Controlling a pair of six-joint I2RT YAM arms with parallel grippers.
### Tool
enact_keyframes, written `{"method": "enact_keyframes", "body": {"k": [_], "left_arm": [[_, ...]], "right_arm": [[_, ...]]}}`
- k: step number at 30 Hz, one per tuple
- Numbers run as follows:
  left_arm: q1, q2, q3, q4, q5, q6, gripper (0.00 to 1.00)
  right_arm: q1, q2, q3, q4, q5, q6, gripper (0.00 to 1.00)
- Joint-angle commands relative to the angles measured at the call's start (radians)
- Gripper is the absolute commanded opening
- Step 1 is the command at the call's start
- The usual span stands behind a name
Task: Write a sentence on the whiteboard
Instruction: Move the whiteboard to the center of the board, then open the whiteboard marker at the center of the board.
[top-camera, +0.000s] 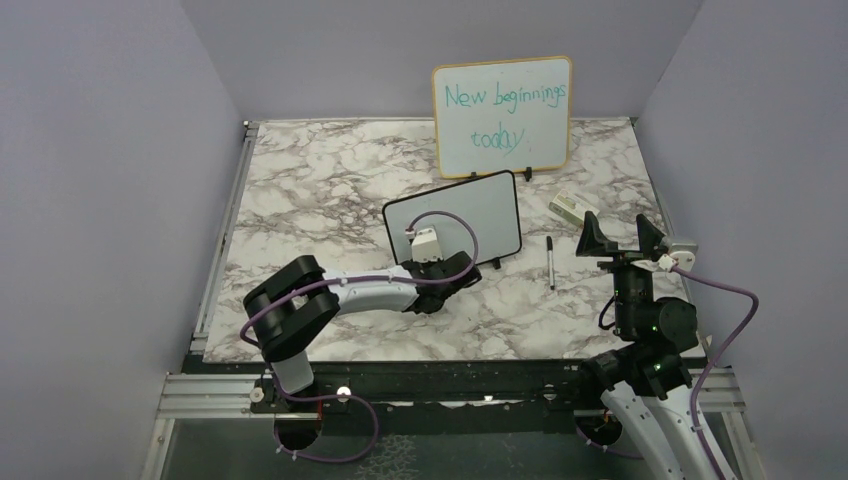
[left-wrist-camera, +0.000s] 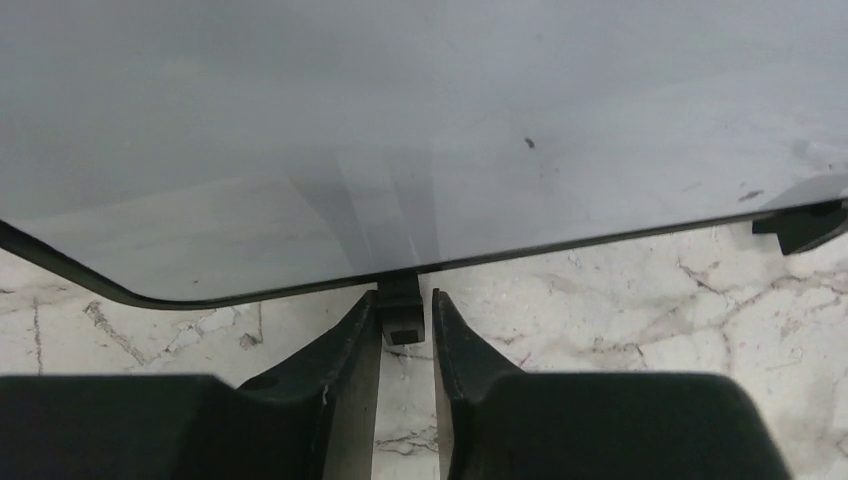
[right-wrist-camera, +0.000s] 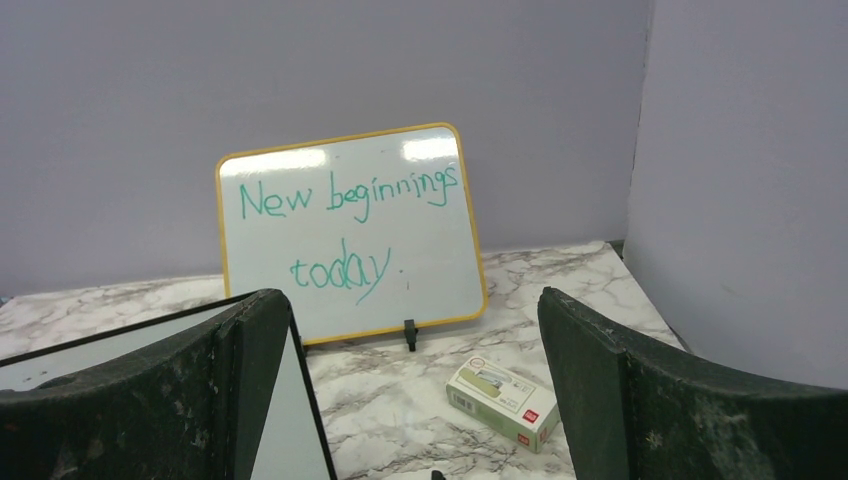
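Note:
The whiteboard (top-camera: 468, 215), blank with a thin black frame, stands tilted at mid-table. Up close its grey surface (left-wrist-camera: 400, 120) fills the left wrist view. My left gripper (top-camera: 466, 266) reaches low to its bottom edge. The fingers (left-wrist-camera: 407, 310) straddle one small black foot (left-wrist-camera: 402, 300); the left finger touches it and a thin gap shows on the right, so the jaws are slightly open. My right gripper (top-camera: 620, 236) is held up at the right, wide open and empty (right-wrist-camera: 410, 300). The whiteboard's right edge (right-wrist-camera: 290, 440) shows beside its left finger.
A black marker pen (top-camera: 550, 262) lies on the marble between the whiteboard and my right arm. A yellow-framed board (top-camera: 503, 115) with teal writing "New beginnings today" (right-wrist-camera: 350, 230) leans on the back wall. A small green-and-white box (top-camera: 566, 206) (right-wrist-camera: 500, 400) lies in front of it.

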Motion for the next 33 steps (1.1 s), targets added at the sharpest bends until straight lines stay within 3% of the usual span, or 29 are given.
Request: {"method": "enact_keyframes", "body": {"k": [1,11,17,22,27,33], "left_arm": [[-0.041,-0.017,0.042,0.0,-0.001,-0.003,0.27],[-0.07,-0.131,0.014,0.0,-0.031,0.056,0.6],[-0.07,-0.25,0.024,-0.01,-0.017,0.253,0.84],[-0.069,-0.399,0.044,-0.029,-0.025,0.452,0.98],[-0.05,-0.549,0.08,-0.077,-0.039,0.651,0.99],[0.031,-0.677,0.117,-0.102,-0.009,0.849,0.99]], "right_arm": [[0.006,-0.006,0.001,0.002,0.003,-0.007,1.0],[0.006,0.056,0.051,-0.054,0.013,0.029,1.0],[0.007,0.173,0.126,-0.138,0.029,0.121,1.0],[0.006,0.329,0.211,-0.293,0.11,0.271,1.0],[0.006,0.531,0.344,-0.539,0.179,0.48,1.0],[0.006,0.769,0.483,-0.794,0.135,0.529,1.0]]}}
